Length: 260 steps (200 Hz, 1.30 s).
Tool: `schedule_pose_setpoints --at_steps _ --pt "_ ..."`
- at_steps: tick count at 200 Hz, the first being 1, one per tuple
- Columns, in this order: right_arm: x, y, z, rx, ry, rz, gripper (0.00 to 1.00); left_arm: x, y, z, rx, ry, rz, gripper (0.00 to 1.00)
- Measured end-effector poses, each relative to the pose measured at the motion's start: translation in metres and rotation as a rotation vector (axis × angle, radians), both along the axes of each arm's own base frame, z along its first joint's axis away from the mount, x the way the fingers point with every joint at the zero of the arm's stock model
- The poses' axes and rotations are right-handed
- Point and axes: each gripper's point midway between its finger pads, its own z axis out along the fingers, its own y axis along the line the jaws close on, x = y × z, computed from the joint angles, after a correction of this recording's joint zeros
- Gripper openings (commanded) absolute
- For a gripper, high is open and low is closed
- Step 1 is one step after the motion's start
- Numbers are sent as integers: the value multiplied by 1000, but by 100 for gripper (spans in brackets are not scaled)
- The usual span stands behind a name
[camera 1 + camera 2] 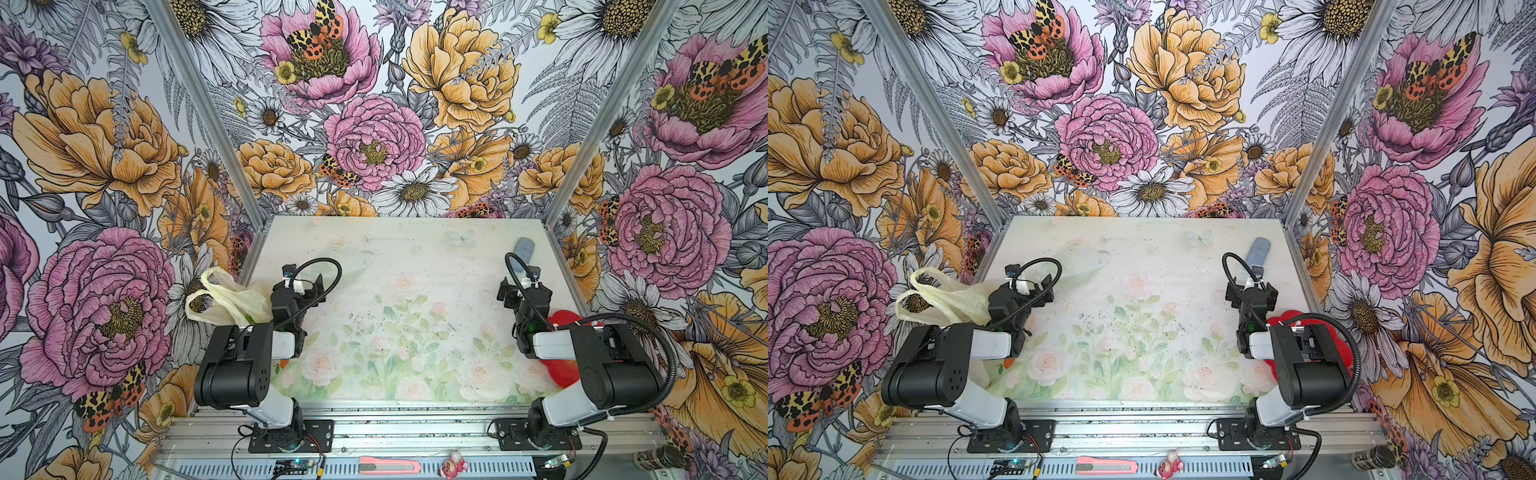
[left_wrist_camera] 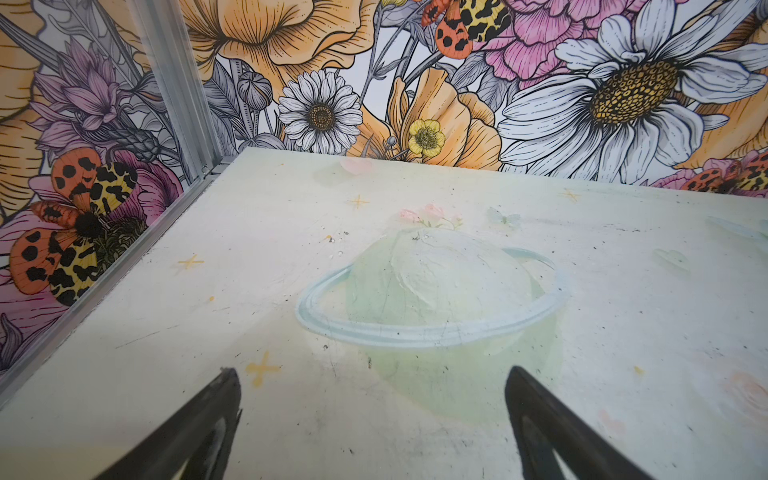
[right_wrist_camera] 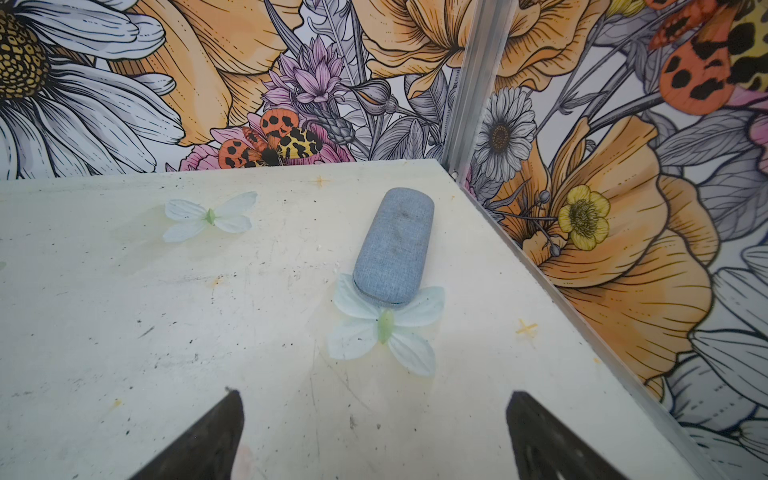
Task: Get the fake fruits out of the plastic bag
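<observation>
The plastic bag [image 1: 232,299] [image 1: 946,301] is thin, crinkly, translucent cream-yellow film with two loop handles. It slumps at the left edge of the bench [image 1: 415,257], just beside the left arm, and its contents are hidden. A glossy red scalloped plate [image 1: 559,365] lies partly under the right arm. A grey woven oblong case [image 3: 392,245] with rounded ends rests far right. The left jaws and right jaws are both spread wide, released and holding nothing, over scuffed bare bench
</observation>
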Motion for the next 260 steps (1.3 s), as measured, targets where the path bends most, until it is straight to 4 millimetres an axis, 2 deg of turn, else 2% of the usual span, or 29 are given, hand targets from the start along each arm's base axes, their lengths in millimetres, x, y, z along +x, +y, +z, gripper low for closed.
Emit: schedule_pose_setpoints --at_steps 74,109,128,142,158,184,194,205,226,240,250,260 --pt "0 0 0 -1 0 0 99 0 0 0 4 0 -2 99" --pt "1 8 1 -17 2 37 99 0 -12 1 29 -2 -50 99" --pt "1 13 5 -29 -10 57 100 -3 -20 11 46 -23 -74 99" --pt "-2 19 13 -42 -24 69 99 -7 -26 26 62 -60 -90 99" --pt "-7 26 35 -66 -78 79 99 -13 -36 44 94 -95 -109 99" --pt "-18 42 74 -93 -172 94 99 -26 -80 74 146 -137 -183 99" --pt "-25 46 93 -71 -218 100 100 -32 -94 91 130 -158 -210 99" --pt "-32 45 113 -32 -261 87 99 -34 -101 115 93 -183 -215 99" --pt "-43 42 164 71 -342 68 99 -37 -103 169 -15 -238 -210 99" --pt "-51 44 199 136 -394 104 99 -42 -96 201 -100 -273 -198 99" --pt "-59 48 220 180 -432 160 100 -48 -87 214 -176 -281 -169 99" --pt "-68 51 231 219 -457 211 99 -54 -74 221 -258 -283 -125 99"
